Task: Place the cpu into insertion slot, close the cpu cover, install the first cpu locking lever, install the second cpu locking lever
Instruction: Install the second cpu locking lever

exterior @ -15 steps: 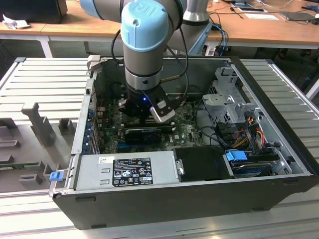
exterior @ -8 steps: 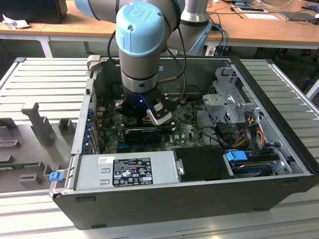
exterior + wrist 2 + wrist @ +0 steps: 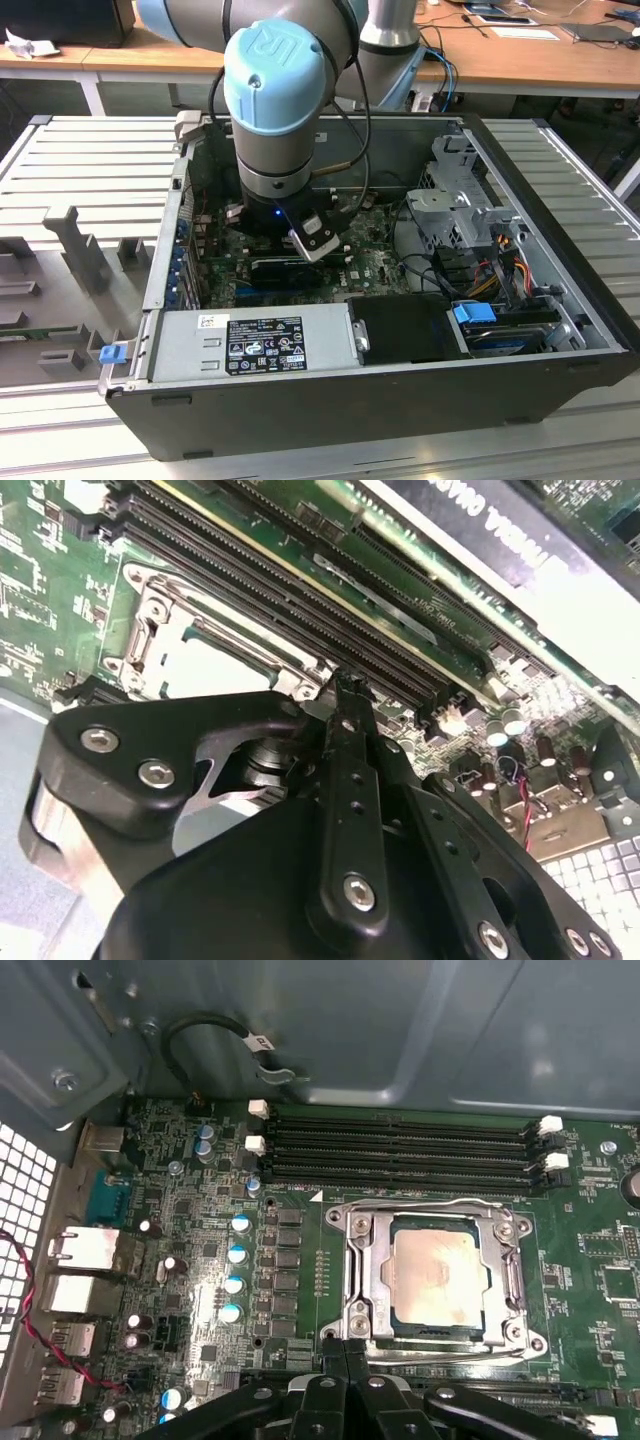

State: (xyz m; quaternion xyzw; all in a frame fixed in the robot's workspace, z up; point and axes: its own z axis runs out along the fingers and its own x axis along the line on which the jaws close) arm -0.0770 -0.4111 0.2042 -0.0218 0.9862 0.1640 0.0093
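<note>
1. Inside the open computer case (image 3: 400, 400), set on the slatted tabletop (image 3: 90, 170), the arm is seen reaching down over the motherboard (image 3: 200, 1260).
2. The cpu (image 3: 438, 1277) is seated in the insertion slot (image 3: 372, 1335), with the cpu cover (image 3: 362, 1260) lying closed around it.
3. The tool (image 3: 345, 1352) is seen with its fingers pressed together, holding nothing, just beside the slot's edge.
4. The memory slots (image 3: 400, 1150) are seen along the slot's far side.
</note>
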